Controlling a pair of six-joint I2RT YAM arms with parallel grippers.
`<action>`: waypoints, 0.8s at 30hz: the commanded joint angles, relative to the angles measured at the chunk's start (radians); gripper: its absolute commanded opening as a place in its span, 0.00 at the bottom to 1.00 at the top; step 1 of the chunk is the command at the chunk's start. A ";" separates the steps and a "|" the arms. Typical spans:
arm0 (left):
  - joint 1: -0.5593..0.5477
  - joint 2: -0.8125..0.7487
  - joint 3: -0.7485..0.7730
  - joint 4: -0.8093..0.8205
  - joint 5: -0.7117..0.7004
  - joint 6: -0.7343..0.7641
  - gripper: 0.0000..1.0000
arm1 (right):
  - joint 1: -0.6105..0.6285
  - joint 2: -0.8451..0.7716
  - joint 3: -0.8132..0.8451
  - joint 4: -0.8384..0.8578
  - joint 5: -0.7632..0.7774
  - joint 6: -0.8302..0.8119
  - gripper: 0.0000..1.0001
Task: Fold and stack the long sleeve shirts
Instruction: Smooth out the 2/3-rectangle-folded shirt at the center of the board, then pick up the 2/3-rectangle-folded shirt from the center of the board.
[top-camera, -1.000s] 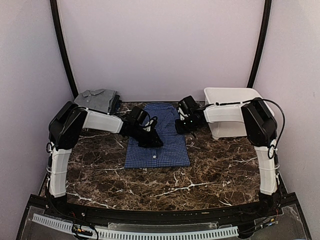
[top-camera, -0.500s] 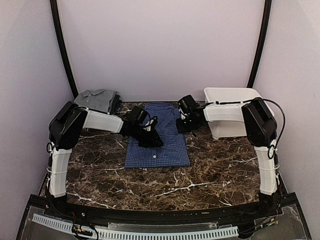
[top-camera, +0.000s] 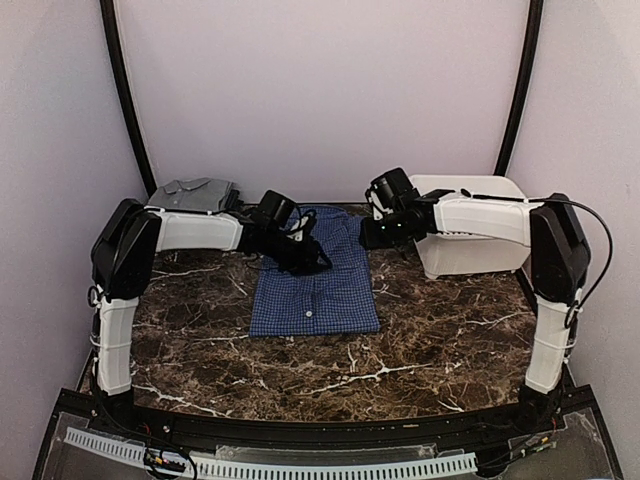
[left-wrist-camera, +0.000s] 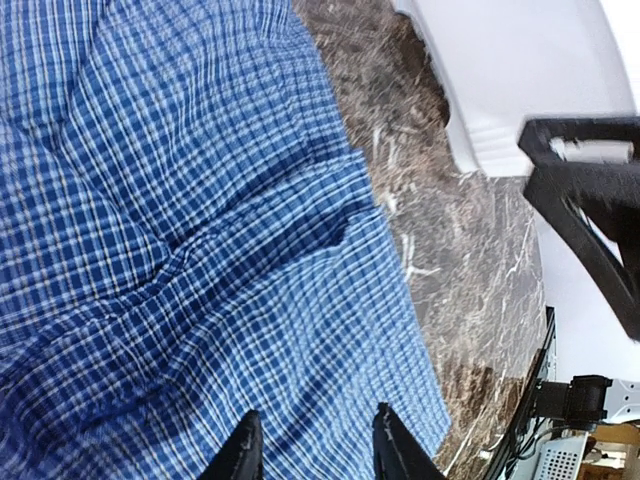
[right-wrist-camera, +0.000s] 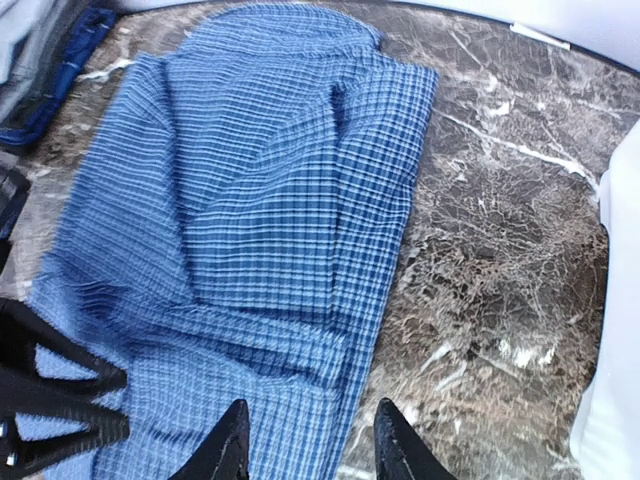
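You are hovering the left tool (left-wrist-camera: 315, 432) and right tool (right-wrist-camera: 310, 428), both apart, over the blue shirt (top-camera: 315, 290) lying flat on the bench (top-camera: 450, 335), probably lining up edge pinches; the grey shirt (top-camera: 190, 192) is sitting folded far left.

White links (top-camera: 200, 230), black joints (top-camera: 125, 250), black tapered fingers (left-wrist-camera: 243, 450).

Folded blue shirt (top-camera: 315, 295) on the marble counter (top-camera: 440, 340), both arms reaching over its far half.
Left pincer (top-camera: 318, 263) sits over the shirt's middle; right pincer (top-camera: 372, 234) by its far right corner. Grey shirt (top-camera: 190, 194) lies back left, white tub (top-camera: 470, 258) back right.
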 joint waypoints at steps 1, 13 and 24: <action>0.006 -0.152 -0.021 -0.021 -0.037 -0.017 0.38 | 0.032 -0.111 -0.100 0.046 -0.076 0.032 0.40; 0.076 -0.524 -0.485 -0.031 -0.113 -0.051 0.38 | 0.096 -0.264 -0.427 0.163 -0.268 0.132 0.32; 0.083 -0.650 -0.744 -0.046 -0.102 -0.092 0.34 | 0.112 -0.281 -0.577 0.203 -0.306 0.206 0.26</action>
